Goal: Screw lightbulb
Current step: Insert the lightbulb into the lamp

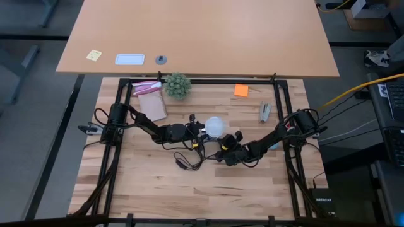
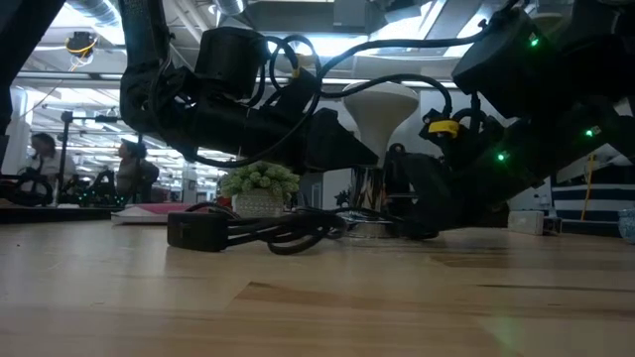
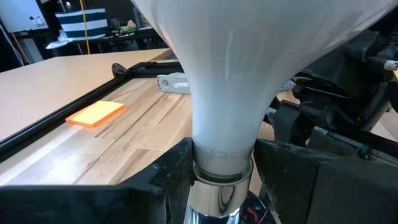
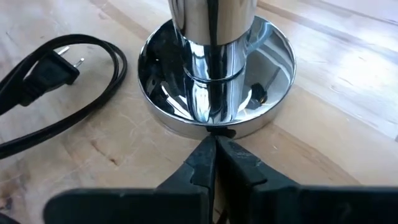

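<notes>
The worktop [image 1: 139, 183] is pale wood. The left gripper [image 3: 214, 165] is closed around the bulb's grey neck. The bulb [image 1: 215, 126] stands upright in the middle of the worktop, on top of the shiny lamp base [image 4: 214, 81]. The right gripper [image 4: 214, 152] is shut tight, holds nothing, and its tips sit right at the rim of the base. A black cord [image 4: 68, 81] with a plug lies beside the base.
</notes>
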You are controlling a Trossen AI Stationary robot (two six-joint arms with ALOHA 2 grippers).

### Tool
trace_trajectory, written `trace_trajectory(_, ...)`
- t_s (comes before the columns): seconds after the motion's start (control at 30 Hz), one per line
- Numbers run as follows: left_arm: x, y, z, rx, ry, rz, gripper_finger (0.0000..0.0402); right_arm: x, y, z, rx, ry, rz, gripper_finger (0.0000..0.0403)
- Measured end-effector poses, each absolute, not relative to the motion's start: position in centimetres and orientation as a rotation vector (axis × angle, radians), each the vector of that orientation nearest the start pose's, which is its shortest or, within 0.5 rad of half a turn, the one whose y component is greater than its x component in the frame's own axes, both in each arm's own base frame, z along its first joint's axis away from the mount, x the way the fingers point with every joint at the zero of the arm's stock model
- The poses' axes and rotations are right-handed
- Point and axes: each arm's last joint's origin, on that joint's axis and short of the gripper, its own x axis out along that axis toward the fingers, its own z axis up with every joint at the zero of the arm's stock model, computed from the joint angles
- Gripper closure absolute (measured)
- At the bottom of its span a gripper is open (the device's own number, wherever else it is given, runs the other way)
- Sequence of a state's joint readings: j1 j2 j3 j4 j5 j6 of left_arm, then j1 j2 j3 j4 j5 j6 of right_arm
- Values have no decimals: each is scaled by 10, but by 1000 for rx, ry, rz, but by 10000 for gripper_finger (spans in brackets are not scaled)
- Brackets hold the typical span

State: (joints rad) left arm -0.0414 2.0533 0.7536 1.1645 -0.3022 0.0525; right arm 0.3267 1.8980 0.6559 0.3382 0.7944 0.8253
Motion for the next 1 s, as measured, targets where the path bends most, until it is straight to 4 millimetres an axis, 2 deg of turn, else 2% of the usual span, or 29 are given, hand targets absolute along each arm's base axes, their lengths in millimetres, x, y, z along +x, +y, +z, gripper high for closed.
trace_trajectory(0.4,360,-7,104,75,142,251,243,285,74,74,223,541,-702,379)
trace_trajectory(0.67,360,-7,103,72,150,247,243,285,76,94,149,590,-572,379)
trace_trajectory(1.0,360,-7,103,50,145,244,243,279,70,102,44,558,-707,379)
